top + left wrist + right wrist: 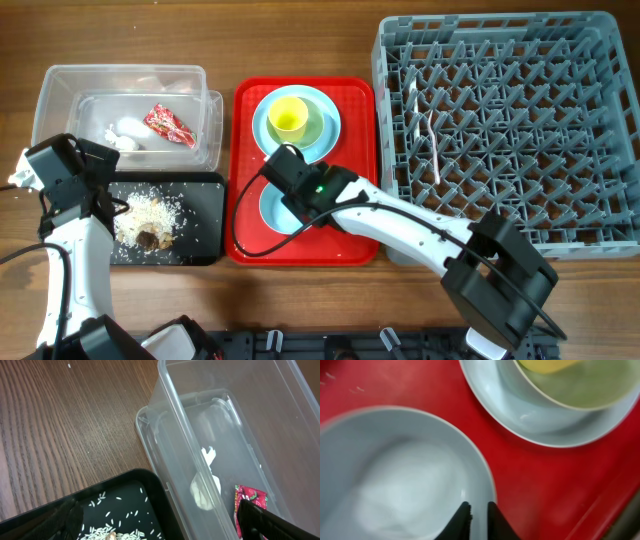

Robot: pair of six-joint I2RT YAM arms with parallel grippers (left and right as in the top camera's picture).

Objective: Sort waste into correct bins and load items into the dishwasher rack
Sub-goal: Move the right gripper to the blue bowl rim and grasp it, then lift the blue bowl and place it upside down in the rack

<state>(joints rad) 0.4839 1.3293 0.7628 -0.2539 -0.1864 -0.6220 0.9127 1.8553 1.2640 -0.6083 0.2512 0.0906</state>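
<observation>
Right claw [477, 507] opening just above small bowl [395, 475] rim, at 6 o'clock end of red tray [360, 130]. Bowl pale blue, glossy, blurred close up, mostly hidden in overhead view. Left claw [155, 522] spread wide over clear tub [200, 420] edge, fingertips cut off.

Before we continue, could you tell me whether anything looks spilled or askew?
No obvious spill: scraps lie inside the black tray. Only the clear tub looks odd, with a second clear piece offset from it.
</observation>
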